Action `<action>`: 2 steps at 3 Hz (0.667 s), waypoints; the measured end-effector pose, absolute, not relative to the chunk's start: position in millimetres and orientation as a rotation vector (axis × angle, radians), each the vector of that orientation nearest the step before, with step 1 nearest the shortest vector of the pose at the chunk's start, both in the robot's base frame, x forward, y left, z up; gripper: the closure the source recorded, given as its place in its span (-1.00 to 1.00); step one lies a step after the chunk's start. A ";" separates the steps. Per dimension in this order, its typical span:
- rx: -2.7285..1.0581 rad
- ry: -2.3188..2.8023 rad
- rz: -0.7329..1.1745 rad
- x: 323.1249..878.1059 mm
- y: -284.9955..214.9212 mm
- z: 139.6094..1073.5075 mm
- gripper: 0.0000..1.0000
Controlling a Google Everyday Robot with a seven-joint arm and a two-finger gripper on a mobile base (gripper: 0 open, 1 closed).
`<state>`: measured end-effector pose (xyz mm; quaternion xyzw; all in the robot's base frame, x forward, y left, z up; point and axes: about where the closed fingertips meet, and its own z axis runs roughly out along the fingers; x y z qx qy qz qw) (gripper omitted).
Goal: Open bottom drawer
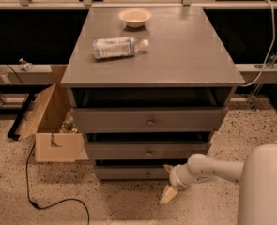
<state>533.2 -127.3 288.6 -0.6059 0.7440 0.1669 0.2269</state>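
Lower right corner: pale arm housing [265, 186], cut off by the frame's edge. The forearm reaches left from it to the gripper [168, 181], low in frame, right of centre.

Gripper: two fingers standing apart. One tip points up beside the drawer front, the other points down toward the speckled floor [128, 205]. Holding nothing.

Bottom drawer [128, 173]: lowest of three, bottom centre. Front faces the viewer; long axis runs left-right. Knob [148, 174] sits just left of the gripper, not between the fingers. The drawer's right end is hidden behind the wrist. How far out it sits: cannot tell.

Above: middle drawer [147, 151], top drawer [150, 118], with dark gaps between.

Cabinet top [185, 55]: plastic bottle [117, 47] lying on its side; bowl [134, 17] behind it.

Left: open cardboard box [53, 125], with a black cable [49, 201] below it.
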 end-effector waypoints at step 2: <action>-1.682 2.159 0.332 578.4 -150.1 216.9 -1.00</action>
